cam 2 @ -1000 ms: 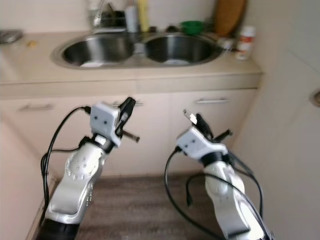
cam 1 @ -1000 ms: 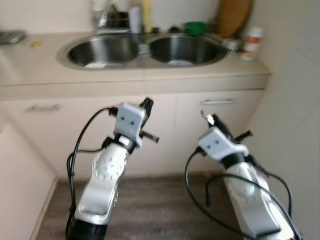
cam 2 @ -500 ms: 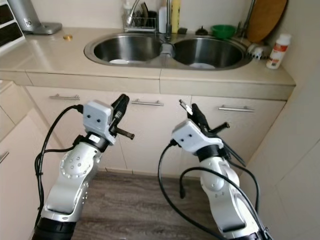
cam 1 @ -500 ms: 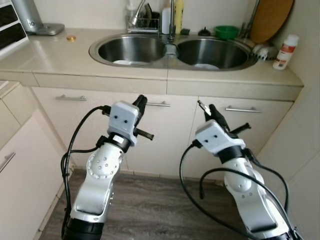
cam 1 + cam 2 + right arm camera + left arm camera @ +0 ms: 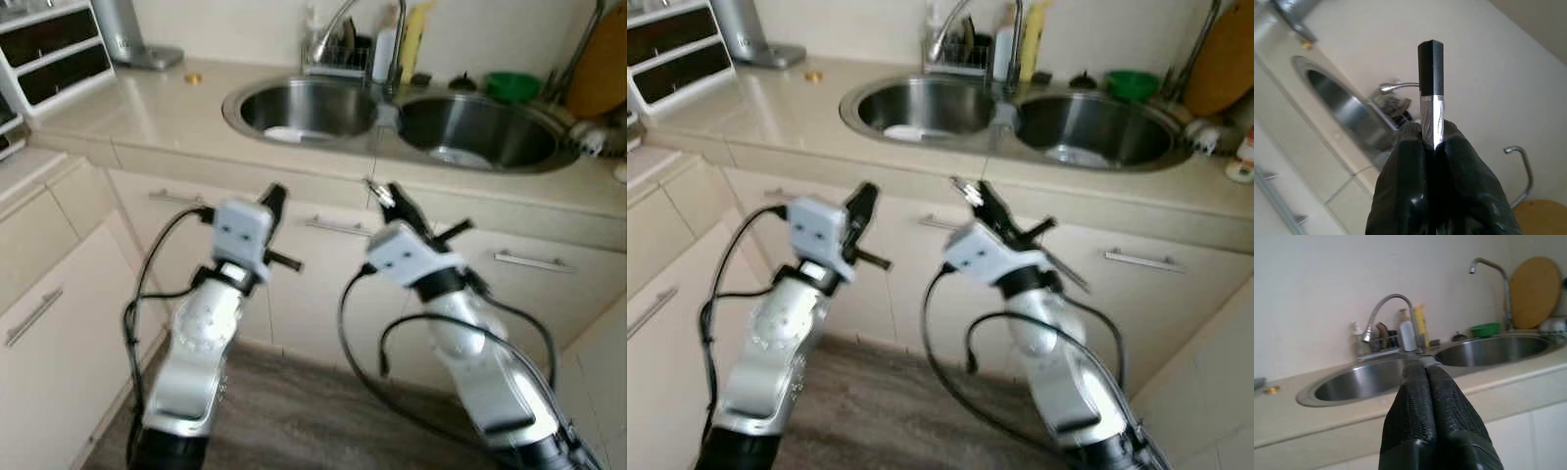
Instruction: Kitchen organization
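My right gripper (image 5: 392, 203) is raised in front of the cabinet doors below the sink and is shut on a thin utensil (image 5: 1431, 93) with a silver patterned shaft and a black end. The utensil's end pokes up past the fingertips (image 5: 965, 186). My left gripper (image 5: 273, 197) is held up beside it, shut with nothing in it (image 5: 1423, 378). Both point toward the double steel sink (image 5: 384, 117). A white plate (image 5: 285, 134) lies in the left basin and something white (image 5: 452, 155) in the right one.
Behind the sink stand a dish rack (image 5: 338, 54), a faucet (image 5: 1389, 308), a yellow bottle (image 5: 413, 41), a green bowl (image 5: 514, 85) and a round wooden board (image 5: 600, 73). Dark drawers (image 5: 49, 44) and a metal appliance (image 5: 127, 34) stand at the counter's left. Cabinet doors (image 5: 49, 323) flank me on the left.
The whole picture has slid to the right and the counter looks nearer, so the camera has moved. Both arms keep their raised pose, and the right gripper still holds the utensil.
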`<state>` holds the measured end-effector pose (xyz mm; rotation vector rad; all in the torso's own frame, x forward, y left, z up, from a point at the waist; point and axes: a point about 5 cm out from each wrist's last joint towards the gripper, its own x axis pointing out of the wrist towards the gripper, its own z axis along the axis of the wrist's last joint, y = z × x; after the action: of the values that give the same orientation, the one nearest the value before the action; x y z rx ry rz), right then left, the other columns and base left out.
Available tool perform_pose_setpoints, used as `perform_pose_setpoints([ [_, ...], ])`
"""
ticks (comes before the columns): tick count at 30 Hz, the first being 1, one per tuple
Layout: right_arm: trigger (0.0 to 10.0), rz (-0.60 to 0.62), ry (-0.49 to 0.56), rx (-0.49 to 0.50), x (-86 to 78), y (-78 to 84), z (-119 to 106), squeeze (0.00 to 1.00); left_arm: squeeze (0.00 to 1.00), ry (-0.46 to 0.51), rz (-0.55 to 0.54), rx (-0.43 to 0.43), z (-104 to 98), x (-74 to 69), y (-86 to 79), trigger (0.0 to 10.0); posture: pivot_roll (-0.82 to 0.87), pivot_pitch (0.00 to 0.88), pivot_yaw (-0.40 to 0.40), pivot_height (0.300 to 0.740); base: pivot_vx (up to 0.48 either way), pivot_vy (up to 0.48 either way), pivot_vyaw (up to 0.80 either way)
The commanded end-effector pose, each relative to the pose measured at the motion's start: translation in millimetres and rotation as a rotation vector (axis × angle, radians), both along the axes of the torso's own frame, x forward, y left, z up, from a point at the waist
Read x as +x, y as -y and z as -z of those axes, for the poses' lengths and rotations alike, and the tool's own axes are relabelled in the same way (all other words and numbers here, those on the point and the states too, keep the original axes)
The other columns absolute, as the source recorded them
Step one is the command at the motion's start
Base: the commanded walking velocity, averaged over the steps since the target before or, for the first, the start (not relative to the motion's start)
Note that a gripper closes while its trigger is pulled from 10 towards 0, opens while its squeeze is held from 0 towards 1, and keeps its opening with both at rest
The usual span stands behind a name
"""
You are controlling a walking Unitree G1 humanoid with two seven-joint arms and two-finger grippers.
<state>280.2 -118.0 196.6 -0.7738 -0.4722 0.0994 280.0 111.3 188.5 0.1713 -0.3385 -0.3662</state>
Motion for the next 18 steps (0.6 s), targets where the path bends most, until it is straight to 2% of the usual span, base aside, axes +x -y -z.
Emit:
perform_pose_setpoints([
  [1,10.0,-0.043,0.052,0.019,0.2,-8.4,-15,0.00,0.00,0.021,-0.011,0.005,-4,-0.5,-4.4,10.0,0.09,0.000,-0.038,0.740,0.319,0.000,0.00],
  [4,10.0,-0.050,0.087,0.017,1.3,-10.5,-26,0.00,0.00,0.022,-0.010,0.004,-4,-0.6,-4.5,10.0,0.10,0.000,-0.037,0.740,0.319,0.000,0.00],
  [6,10.0,-0.074,0.155,0.022,1.4,-16.9,-47,0.00,0.00,0.022,-0.008,0.004,-4,-0.8,-4.4,10.0,0.09,0.000,-0.034,0.740,0.319,0.000,0.00],
  [8,10.0,-0.087,0.175,0.025,1.2,-19.5,-54,0.00,0.00,0.022,-0.007,0.004,-4,-0.8,-4.2,10.0,0.09,0.000,-0.034,0.740,0.317,0.000,0.00],
  [18,10.0,-0.136,0.147,0.032,3.3,-30.7,-49,0.00,0.00,0.027,-0.009,0.007,-5,-0.3,-4.9,10.0,0.10,0.000,-0.037,0.740,0.320,0.000,0.06],
])
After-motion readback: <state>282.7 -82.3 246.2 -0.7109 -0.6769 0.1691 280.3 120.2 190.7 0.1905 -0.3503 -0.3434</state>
